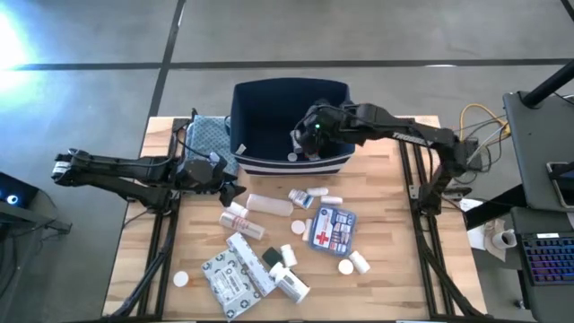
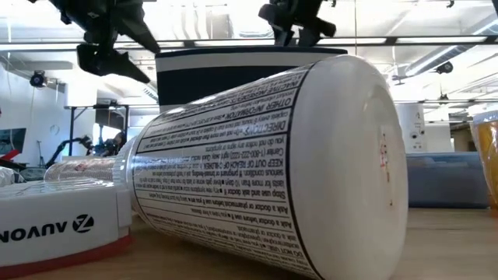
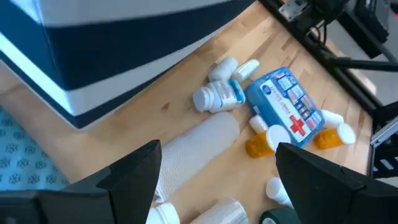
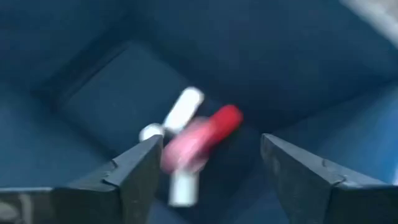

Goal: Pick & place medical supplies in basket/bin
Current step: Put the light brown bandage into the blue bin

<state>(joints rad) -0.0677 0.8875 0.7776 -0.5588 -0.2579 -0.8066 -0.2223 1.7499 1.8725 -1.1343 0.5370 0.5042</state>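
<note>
Over the bin, 12 o'clock on the table: the right end effector (image 1: 311,136) hangs above the large dark navy fabric bin with a white stripe near its base (image 1: 260,99), inside its right wall.
Right end effector, state: fingers spread apart and released, holding nothing (image 4: 205,171); a blurred red bottle (image 4: 202,137) shows between and beyond them, over the bin's floor.
In the bin: two white tubes (image 4: 180,112) lie beside the red bottle; whether it touches them I cannot tell.
Left end effector, place: at 9 o'clock of the table's middle (image 1: 235,190), just left of the loose supplies, above the wooden table (image 1: 404,269).
Left end effector, state: fingers wide apart (image 3: 214,180), gripping nothing, a clear ribbed bottle (image 3: 199,146) below the gap.
Blue patterned cloth: one (image 1: 208,136), at 9 o'clock of the bin, touching its left wall.
First-aid box: one, blue and white with a red cross (image 1: 333,228), at 6 o'clock of the bin.
Grey-white printed packets: a pile (image 1: 231,274) at 7 o'clock; count unclear.
White pill bottles: about six lie around the box and packets, among them one (image 1: 302,195) near the bin's front and one (image 1: 359,262) at 5 o'clock.
Orange vials: two (image 3: 258,144) beside the first-aid box in the left wrist view.
Low view: one white printed bottle on its side (image 2: 257,163) fills the front.
</note>
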